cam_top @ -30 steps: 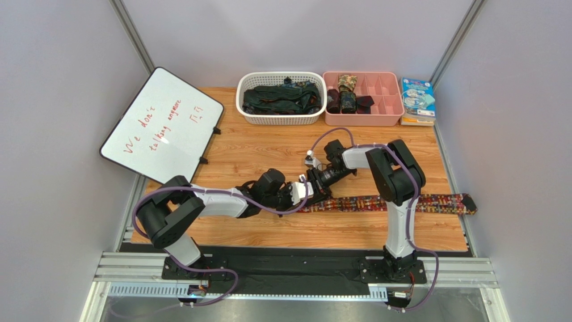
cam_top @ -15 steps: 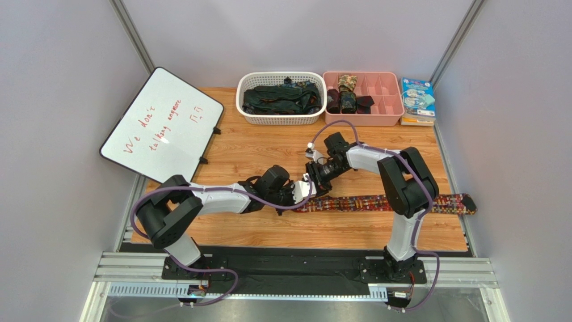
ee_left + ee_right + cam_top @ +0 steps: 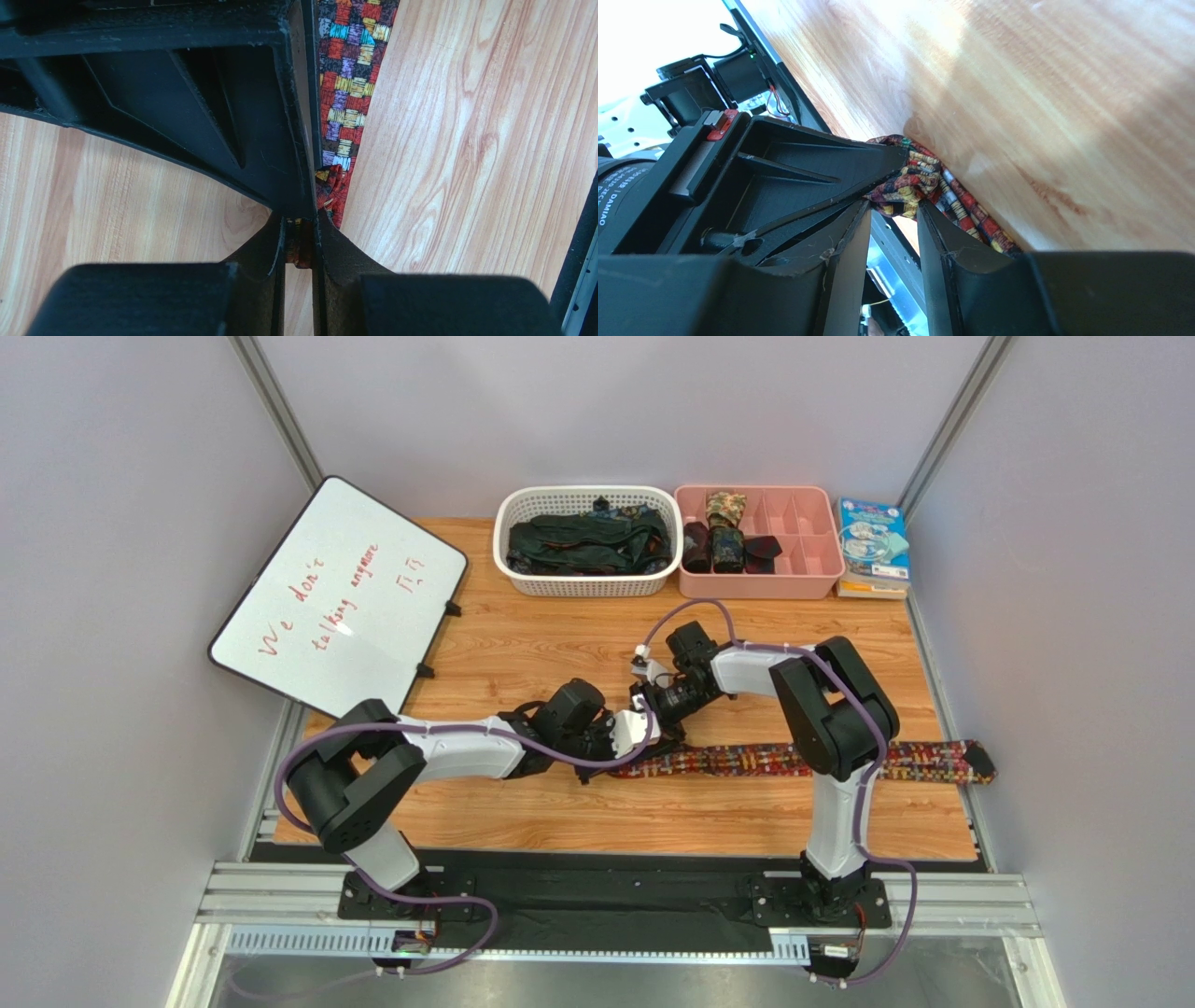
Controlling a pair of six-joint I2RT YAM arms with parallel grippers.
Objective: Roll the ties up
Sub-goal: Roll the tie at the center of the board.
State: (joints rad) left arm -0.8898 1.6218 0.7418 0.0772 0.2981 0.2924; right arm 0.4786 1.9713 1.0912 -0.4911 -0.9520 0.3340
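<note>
Left wrist view: our left pincer (image 3: 300,234) is nipped almost shut on the bunched end of the patterned tie (image 3: 349,91), rest lying flat along the worktop (image 3: 456,140), while our right pincer (image 3: 892,217) stands part open on the bunched cloth, so we judge the loose first turn may spring undone.

Both arms stretch inward, tips meeting; left pincer (image 3: 299,234) pinched nearly together, right pincer (image 3: 894,210) fingers parted.

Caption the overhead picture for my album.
The left arm and right arm meet at one end of a colourful tie laid on the table.
</note>
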